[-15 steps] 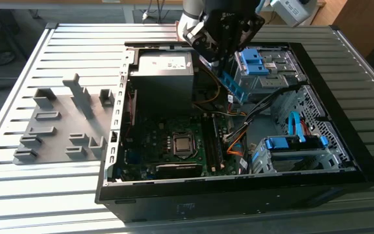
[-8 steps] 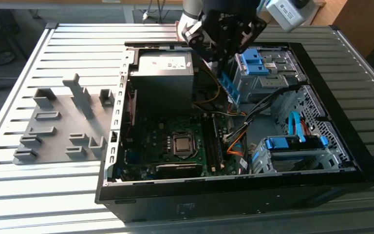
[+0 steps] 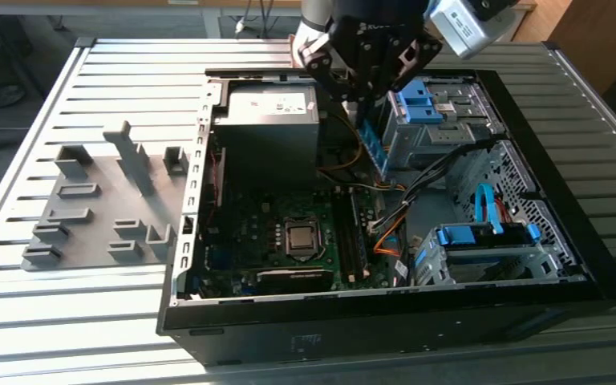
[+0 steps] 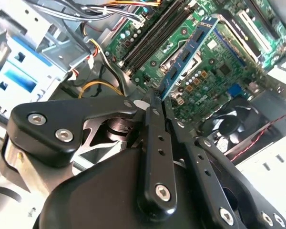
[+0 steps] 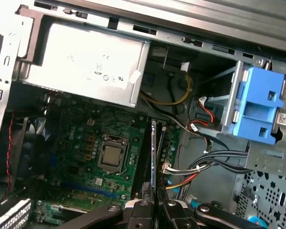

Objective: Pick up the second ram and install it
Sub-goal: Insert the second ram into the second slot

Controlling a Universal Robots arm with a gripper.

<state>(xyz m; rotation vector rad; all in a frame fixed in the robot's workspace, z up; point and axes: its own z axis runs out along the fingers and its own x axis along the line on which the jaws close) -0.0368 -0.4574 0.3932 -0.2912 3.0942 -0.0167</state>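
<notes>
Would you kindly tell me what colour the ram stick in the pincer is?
Blue-green, with dark chips; the second ram shows best in the second wrist view.

The exterior view looks down from above at some distance onto the open computer case (image 3: 394,305) lying on the slatted table (image 3: 94,321), taking in the whole case. The first wrist view looks down from close range into the case onto the motherboard (image 5: 100,157), past the power supply (image 5: 86,67). The second wrist view faces the motherboard (image 4: 219,57) from closer still, along the gripper (image 4: 160,106); both wrist views share the motherboard.
</notes>
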